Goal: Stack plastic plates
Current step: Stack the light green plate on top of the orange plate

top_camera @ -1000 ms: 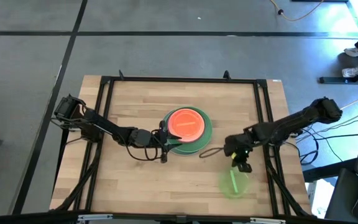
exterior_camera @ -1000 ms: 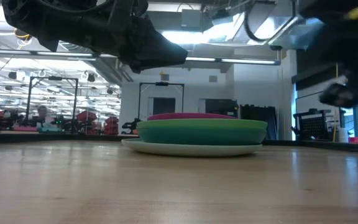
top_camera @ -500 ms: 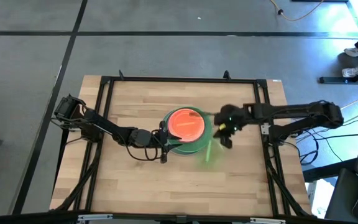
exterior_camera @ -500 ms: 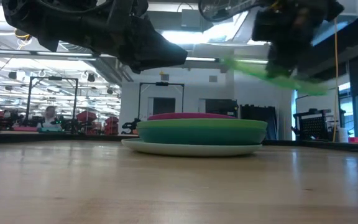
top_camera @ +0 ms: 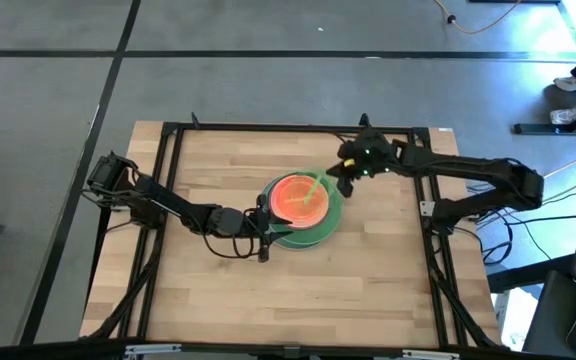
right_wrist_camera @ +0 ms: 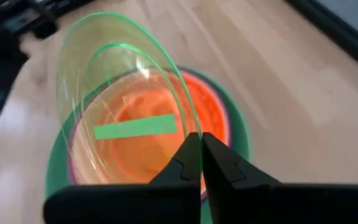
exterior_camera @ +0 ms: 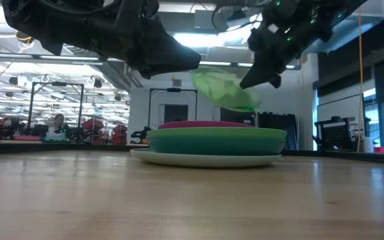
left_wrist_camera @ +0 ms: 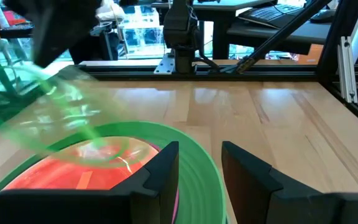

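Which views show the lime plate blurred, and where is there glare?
Left wrist view: the lime plate smears into streaks. Low view: it is soft-edged under the right hand, with bright ceiling lights behind. Right wrist view: the stack is blurred. High view: glare at the floor's corner.

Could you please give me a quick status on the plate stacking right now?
Right claw shut on lime plate, tilted above the stack. Left claw open beside the stack's rim. Nothing in the way.
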